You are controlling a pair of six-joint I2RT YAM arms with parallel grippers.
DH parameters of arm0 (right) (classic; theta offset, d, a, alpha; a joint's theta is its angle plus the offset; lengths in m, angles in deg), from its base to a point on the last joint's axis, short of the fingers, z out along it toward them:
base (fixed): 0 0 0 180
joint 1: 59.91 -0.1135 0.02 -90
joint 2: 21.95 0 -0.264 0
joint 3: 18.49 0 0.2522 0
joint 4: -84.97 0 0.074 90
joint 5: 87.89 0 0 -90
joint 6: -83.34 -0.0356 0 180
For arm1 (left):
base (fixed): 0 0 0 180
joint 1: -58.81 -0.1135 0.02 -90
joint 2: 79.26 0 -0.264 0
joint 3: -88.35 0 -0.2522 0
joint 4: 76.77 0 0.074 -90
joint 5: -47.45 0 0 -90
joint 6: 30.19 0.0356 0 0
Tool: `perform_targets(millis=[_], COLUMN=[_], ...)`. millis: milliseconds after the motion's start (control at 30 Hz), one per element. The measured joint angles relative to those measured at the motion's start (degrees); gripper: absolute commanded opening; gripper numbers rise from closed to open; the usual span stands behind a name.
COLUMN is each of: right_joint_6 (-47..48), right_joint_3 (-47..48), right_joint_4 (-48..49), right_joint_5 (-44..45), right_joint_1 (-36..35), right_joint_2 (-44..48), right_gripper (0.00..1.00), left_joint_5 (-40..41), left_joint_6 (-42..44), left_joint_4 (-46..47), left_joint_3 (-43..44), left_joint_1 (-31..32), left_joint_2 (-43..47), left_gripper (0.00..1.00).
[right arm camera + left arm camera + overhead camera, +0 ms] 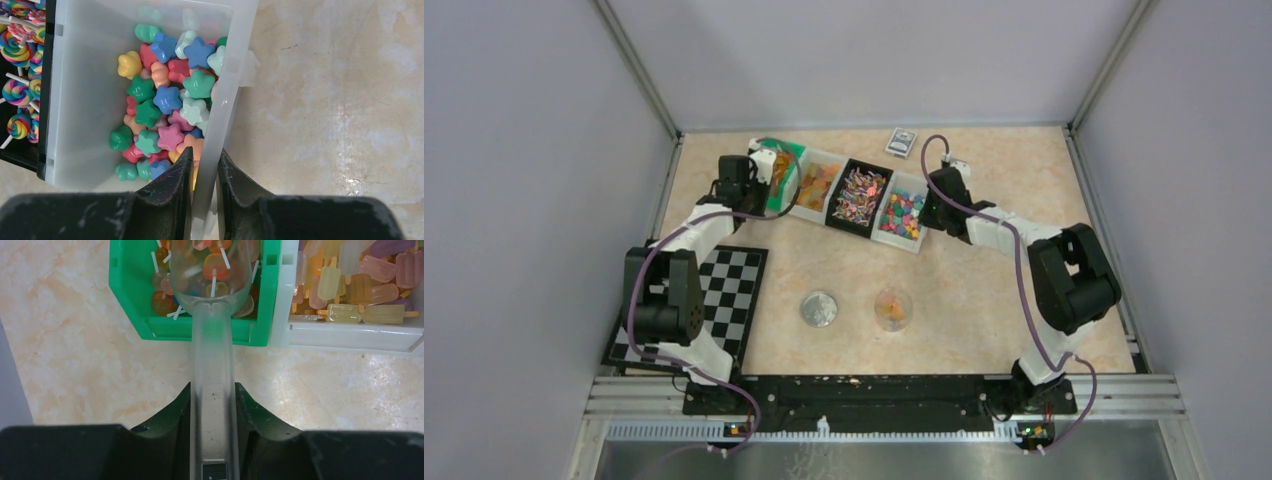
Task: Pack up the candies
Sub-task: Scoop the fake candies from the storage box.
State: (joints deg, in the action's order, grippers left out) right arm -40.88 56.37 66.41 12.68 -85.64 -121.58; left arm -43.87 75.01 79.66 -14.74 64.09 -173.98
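The left gripper [212, 392] is squeezing the long handle of a clear scoop [212, 340], its jaws pressing on both sides. The scoop's bowl is sitting down inside the green bin [150, 332], right among the candies [161, 301]. These are mostly orange and red, with little white sticks, and some are lying in the bowl.

The right gripper [204, 167] is pinching the side wall of the white bin [225, 100] of star sweets [167, 99], at the other end of the row from the green bin. It is probably holding the row steady.

The clear cup [911, 303] is standing well apart from the green bin, closer to the arms' bases, and a few orange bits are showing inside it. The silver lid [818, 309] is lying beside the cup, on the side nearer the green bin.

So the packing is looking only partly done. This scoopful is waiting to be lifted and tipped into the cup, and the lid is not on yet.
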Motion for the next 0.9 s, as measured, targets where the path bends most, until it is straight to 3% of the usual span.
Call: perform_targets(millis=[233, 900], right_joint_6=[0.13, 1.25], right_joint_3=[-0.48, -1.51], right_joint_4=[0.74, 2.64], right_joint_5=[-0.11, -0.61], right_joint_1=[0.0, 0.0], right_joint_2=[0.15, 0.57], right_gripper=[0.0, 0.0], left_joint_5=[-0.9, 0.24], left_joint_6=[-0.04, -0.52], left_joint_4=[6.47, 7.96], left_joint_3=[-5.62, -11.47], left_joint_1=[0.0, 0.07], left_joint_2=[2.62, 10.56], left_gripper=[0.0, 0.0])
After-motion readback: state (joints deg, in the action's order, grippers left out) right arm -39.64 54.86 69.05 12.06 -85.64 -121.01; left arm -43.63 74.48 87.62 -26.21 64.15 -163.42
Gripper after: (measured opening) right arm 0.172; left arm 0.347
